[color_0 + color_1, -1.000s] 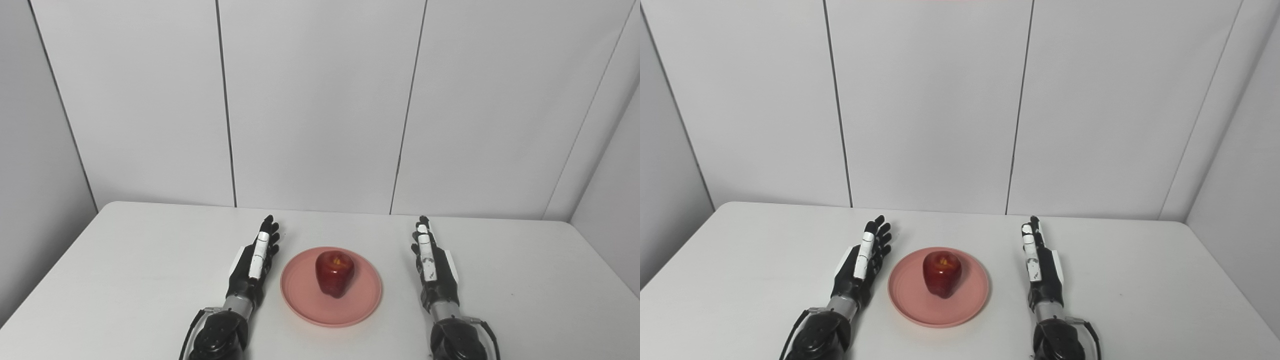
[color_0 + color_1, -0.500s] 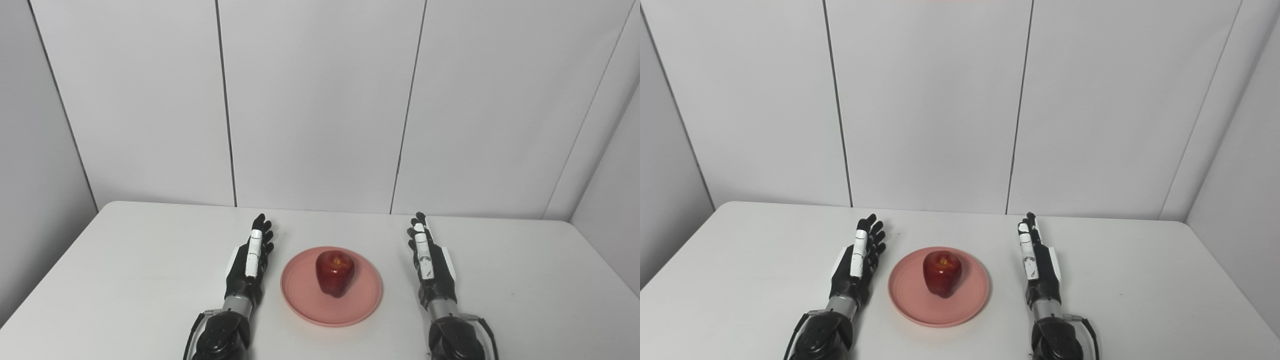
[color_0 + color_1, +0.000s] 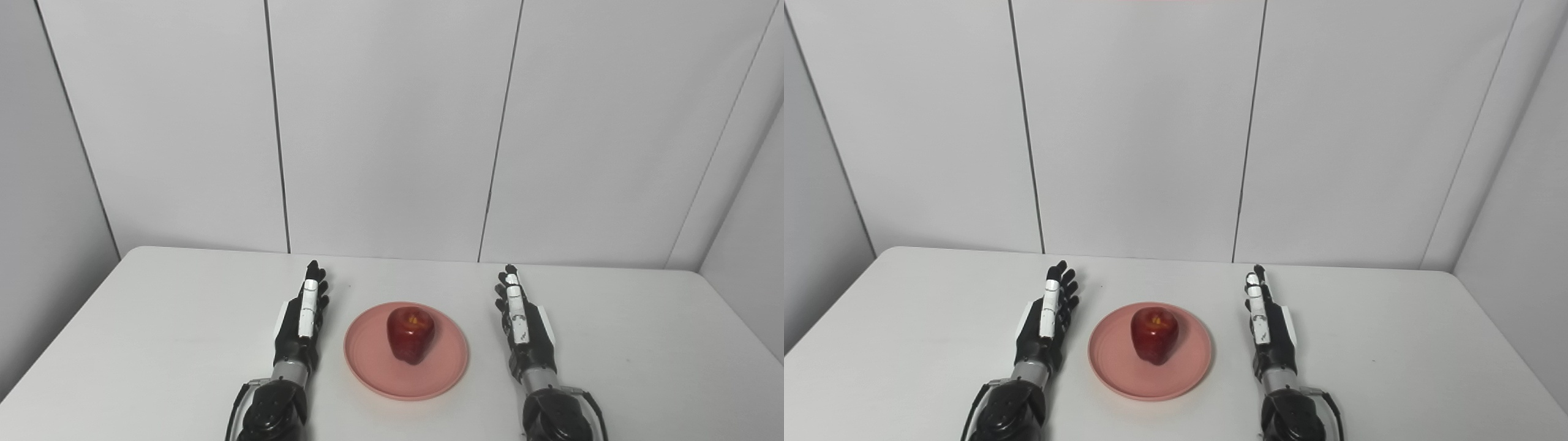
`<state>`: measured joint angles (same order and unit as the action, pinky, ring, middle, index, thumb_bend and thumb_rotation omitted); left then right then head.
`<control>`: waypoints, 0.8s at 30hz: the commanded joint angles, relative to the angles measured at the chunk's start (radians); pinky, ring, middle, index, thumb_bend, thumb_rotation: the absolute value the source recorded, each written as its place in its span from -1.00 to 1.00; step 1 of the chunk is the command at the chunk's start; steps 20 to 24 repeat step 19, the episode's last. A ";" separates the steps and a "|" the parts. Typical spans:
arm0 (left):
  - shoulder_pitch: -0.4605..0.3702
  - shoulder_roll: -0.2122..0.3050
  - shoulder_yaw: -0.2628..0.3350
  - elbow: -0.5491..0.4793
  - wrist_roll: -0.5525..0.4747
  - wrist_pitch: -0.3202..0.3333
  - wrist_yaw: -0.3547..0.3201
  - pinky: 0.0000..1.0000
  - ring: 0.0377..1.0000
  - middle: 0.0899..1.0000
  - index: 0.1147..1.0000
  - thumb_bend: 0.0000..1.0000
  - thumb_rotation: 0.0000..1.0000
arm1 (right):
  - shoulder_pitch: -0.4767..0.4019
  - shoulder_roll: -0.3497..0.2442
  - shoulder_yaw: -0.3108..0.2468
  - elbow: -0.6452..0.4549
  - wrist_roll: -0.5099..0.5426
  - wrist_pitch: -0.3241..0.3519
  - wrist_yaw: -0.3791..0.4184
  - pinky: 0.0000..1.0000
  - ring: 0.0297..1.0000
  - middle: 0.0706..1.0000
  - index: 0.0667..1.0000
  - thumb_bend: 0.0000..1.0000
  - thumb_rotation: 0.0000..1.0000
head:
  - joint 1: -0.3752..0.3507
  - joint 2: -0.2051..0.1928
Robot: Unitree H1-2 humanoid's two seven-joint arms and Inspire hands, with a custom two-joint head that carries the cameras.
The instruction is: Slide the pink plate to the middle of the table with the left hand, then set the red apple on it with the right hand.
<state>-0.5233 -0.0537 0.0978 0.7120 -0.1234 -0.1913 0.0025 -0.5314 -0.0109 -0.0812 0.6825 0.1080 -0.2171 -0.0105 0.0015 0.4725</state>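
While the glossy red apple [image 3: 410, 334] sat on the round pink plate [image 3: 373, 370], both flanking hands, left hand [image 3: 299, 324] and right hand [image 3: 525, 327], lay spread and empty, so a stray sideways sweep could topple it.

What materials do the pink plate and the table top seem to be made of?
Pink plate: probably plastic or melamine, given its even matte colour, soft sheen and thin raised rim; glazed ceramic cannot be excluded. Table: likely a white laminate or painted board, smooth, with a dull, diffuse reflection and rounded corners.
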 commanded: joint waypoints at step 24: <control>0.034 0.006 -0.017 0.039 0.001 0.017 -0.014 1.00 1.00 1.00 1.00 0.65 1.00 | 0.018 0.000 0.005 -0.006 0.001 0.017 0.026 1.00 0.99 0.97 0.99 0.71 1.00 | 0.001 -0.004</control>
